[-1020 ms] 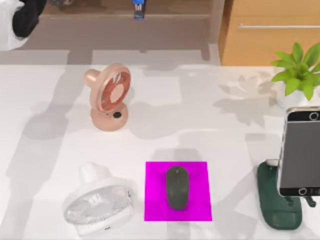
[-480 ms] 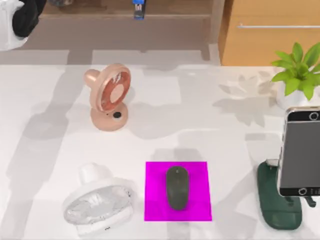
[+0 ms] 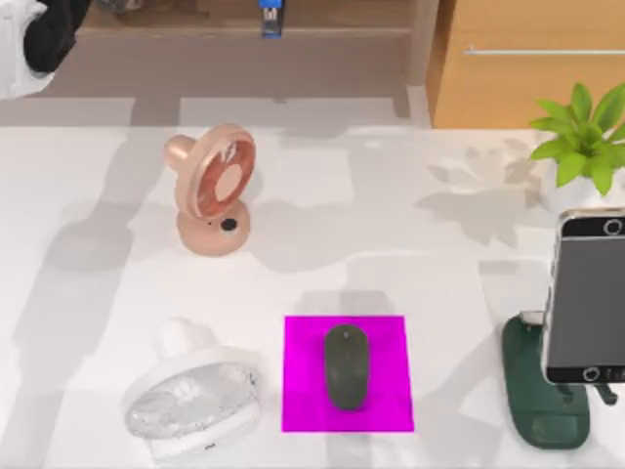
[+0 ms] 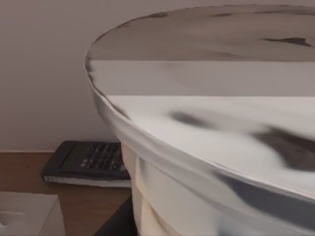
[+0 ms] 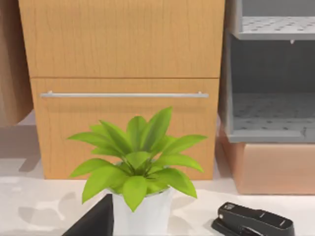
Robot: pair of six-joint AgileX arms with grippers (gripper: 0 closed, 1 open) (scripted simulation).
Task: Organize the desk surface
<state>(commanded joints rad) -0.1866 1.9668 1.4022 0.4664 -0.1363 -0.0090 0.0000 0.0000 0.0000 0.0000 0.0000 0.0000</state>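
Desk surface (image 3: 391, 225) spans the frame, carrying two fans, a mouse on a magenta mat (image 3: 391, 391). Our left arm (image 3: 39, 39) sits upper left; jaws' state: cannot tell.

On the desk surface (image 3: 391, 254) we see one fan (image 3: 210, 191) at back left, another fan (image 3: 193, 403) lying front left, a mouse (image 3: 347, 366) on a mat (image 3: 303, 391) right of it, phone (image 3: 586, 298) on a stand (image 3: 547, 410) far right, plant (image 3: 584, 137) behind.
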